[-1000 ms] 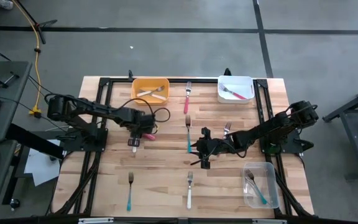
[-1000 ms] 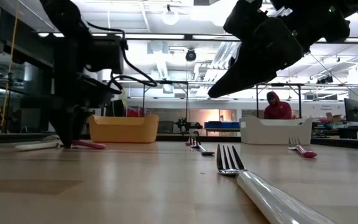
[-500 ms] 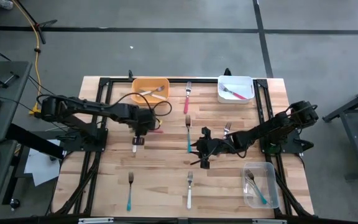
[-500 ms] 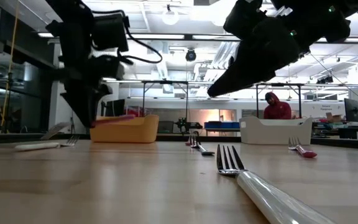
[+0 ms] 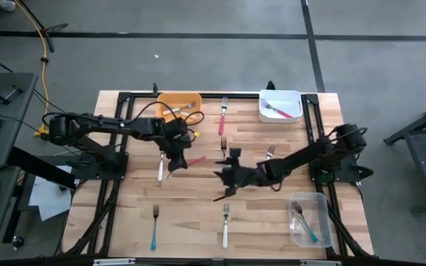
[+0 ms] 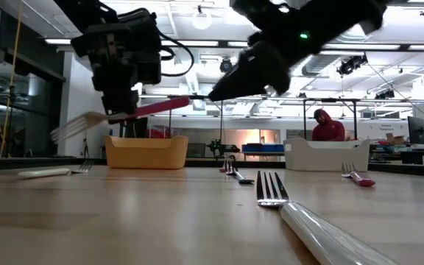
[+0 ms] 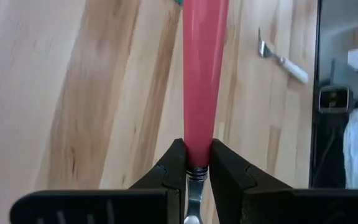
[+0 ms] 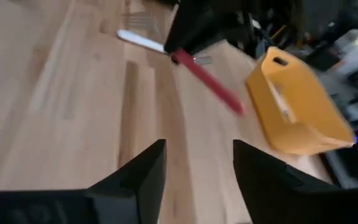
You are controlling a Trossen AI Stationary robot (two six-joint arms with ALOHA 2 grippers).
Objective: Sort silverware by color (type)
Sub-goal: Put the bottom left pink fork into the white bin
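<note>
Red-pink fork (image 7: 202,74): pinched between the left gripper's (image 7: 197,175) fingers at the neck where handle met metal, lifted clear of the table (image 5: 124,214).
Left fingers (image 7: 173,168): nearly closed, pressed on both sides of the fork.
Right gripper (image 8: 197,165): fingers wide apart, nothing between them, facing the held fork and the yellow bin (image 8: 294,106) beyond.

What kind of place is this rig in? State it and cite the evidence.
Probably a robotics lab or workshop: open ceiling with strip lights, workbenches and a seated person behind the table, and a concrete floor with taped lines.
</note>
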